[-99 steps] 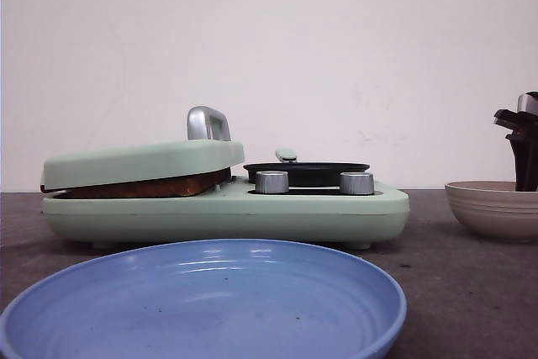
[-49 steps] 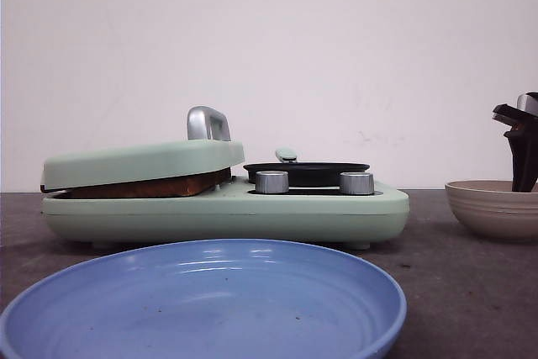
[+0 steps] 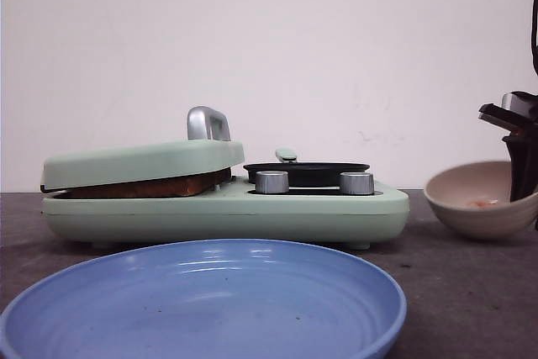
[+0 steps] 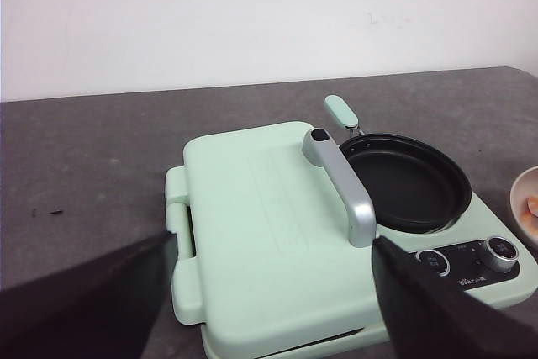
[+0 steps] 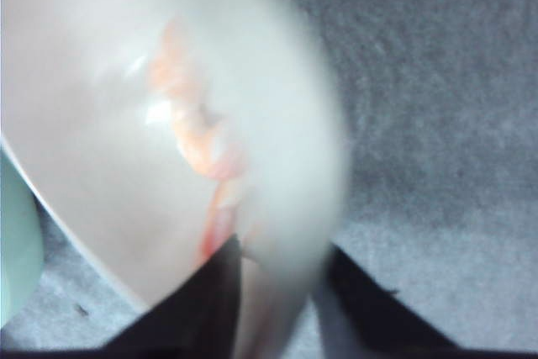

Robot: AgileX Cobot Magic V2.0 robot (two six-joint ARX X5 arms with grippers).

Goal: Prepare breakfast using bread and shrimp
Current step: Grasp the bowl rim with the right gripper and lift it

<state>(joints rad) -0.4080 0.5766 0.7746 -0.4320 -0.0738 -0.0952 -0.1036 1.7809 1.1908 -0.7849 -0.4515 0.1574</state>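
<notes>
Open table between plate (image 3: 202, 296) and cooker (image 3: 227, 208) — the cooker blocks the middle.

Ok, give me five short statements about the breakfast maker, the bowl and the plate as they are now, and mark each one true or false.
1. The beige bowl is tilted, its opening turned toward the breakfast maker. True.
2. The right gripper grips the bowl's rim. True; in the right wrist view its fingers straddle the rim.
3. The shrimp lie in the black pan. False; they are in the bowl, and the pan is empty.
4. The blue plate holds a bread slice. False; it is empty, and the bread shows under the maker's closed lid.
5. The left gripper grips the lid's handle. False; it is open and apart from the handle.
</notes>
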